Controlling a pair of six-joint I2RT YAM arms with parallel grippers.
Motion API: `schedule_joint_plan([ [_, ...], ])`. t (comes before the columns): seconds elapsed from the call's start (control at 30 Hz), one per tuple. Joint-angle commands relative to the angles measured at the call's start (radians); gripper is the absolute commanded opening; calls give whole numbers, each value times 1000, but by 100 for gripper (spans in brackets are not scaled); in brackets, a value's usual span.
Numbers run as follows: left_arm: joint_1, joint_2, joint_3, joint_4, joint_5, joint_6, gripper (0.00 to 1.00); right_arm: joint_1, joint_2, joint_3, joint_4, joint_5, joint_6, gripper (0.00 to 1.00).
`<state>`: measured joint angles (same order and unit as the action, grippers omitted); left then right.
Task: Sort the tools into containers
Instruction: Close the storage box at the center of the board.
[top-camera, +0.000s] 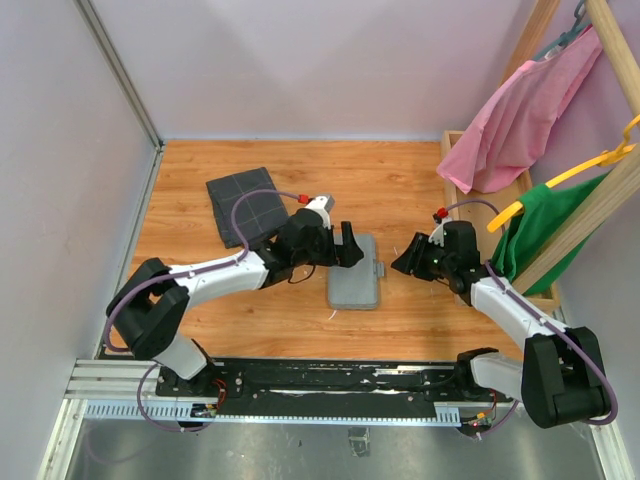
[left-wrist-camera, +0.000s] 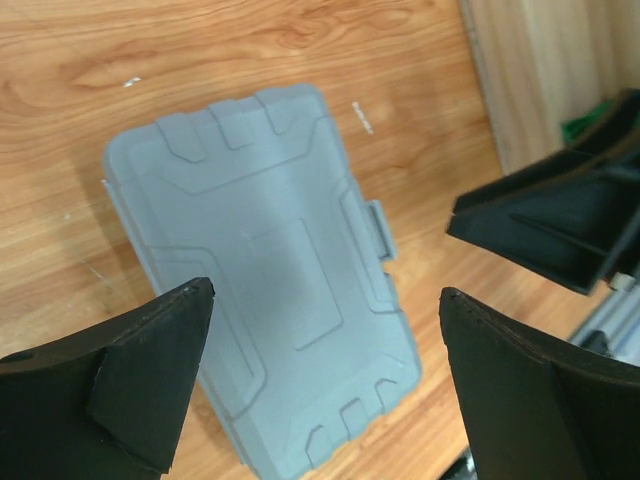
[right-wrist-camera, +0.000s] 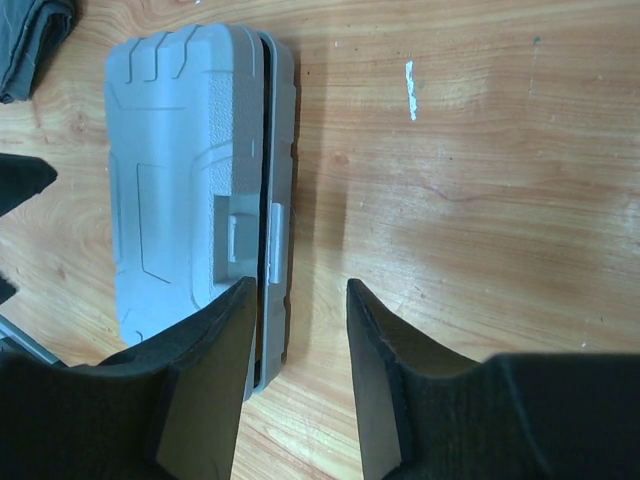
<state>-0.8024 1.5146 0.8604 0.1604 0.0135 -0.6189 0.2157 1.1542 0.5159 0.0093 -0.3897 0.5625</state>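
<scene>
Top external view: closed light-grey plastic case (top-camera: 355, 272) lies on wood table (top-camera: 400, 180), left gripper (top-camera: 348, 243) above it, jaws spread wide, empty. Right gripper (top-camera: 405, 262) just right of case, jaws partly apart, holding nothing. Grid-lined fabric pouch (top-camera: 245, 205) beyond case, to its left.

The case (top-camera: 354, 275) lies shut, so its inside is hidden. From above, the left gripper (top-camera: 347, 247) covers the case's far left corner, and the left arm (top-camera: 215, 275) covers the pouch (top-camera: 240, 203) on its side nearest the case. In the left wrist view a finger (left-wrist-camera: 140, 380) hides part of one case edge. In the right wrist view the picture's edge cuts off the pouch (right-wrist-camera: 35, 40) beyond the case.
</scene>
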Motion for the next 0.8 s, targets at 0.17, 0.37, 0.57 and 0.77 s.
schedule_joint_plan([
  [0.17, -42, 155, 111, -136, -89, 49, 99, 12, -2, -21, 7, 13, -4, 44],
  [0.37, -78, 230, 165, -196, -137, 56, 99, 11, 2, -35, 31, 2, 4, 46],
  [0.57, -102, 274, 195, -260, -196, 59, 99, 3, 8, -46, 45, -16, 13, 49],
  [0.77, -132, 325, 223, -356, -278, 75, 99, -6, 20, -51, 45, -18, 16, 53],
])
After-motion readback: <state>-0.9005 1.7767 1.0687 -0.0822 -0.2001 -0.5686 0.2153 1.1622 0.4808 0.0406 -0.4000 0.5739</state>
